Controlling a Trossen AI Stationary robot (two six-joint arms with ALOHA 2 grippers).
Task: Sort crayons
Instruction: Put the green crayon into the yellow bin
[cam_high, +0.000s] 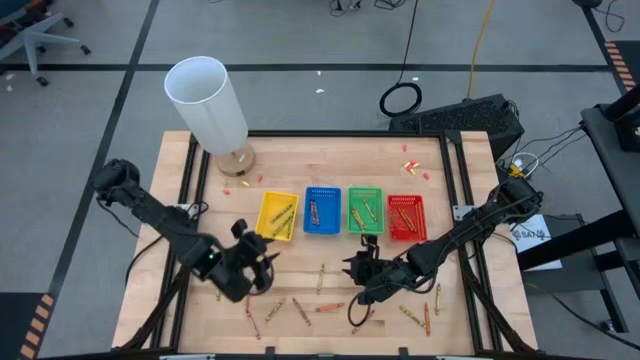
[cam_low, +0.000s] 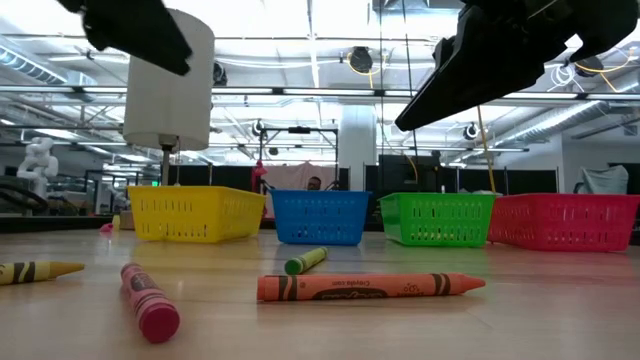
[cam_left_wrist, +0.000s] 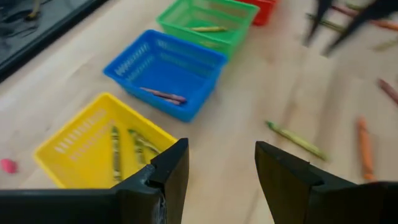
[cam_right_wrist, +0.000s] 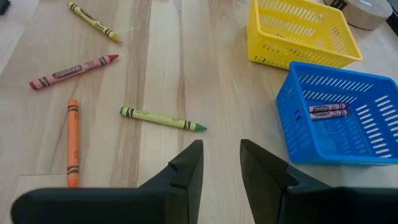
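- Wooden table: smooth pale planks, holding a row of four slotted plastic trays, yellow, blue, green and red.
- Left gripper: fingers apart and empty, just near of the yellow tray.
- Right gripper: fingers parted, nothing between them, near the green tray.
- Crayons: thin paper-wrapped wax sticks, mostly loose on the near side; best pinched mid-length, across the stick.

Red tray cut off at the left wrist view's edge, other arm's jaws blurred.
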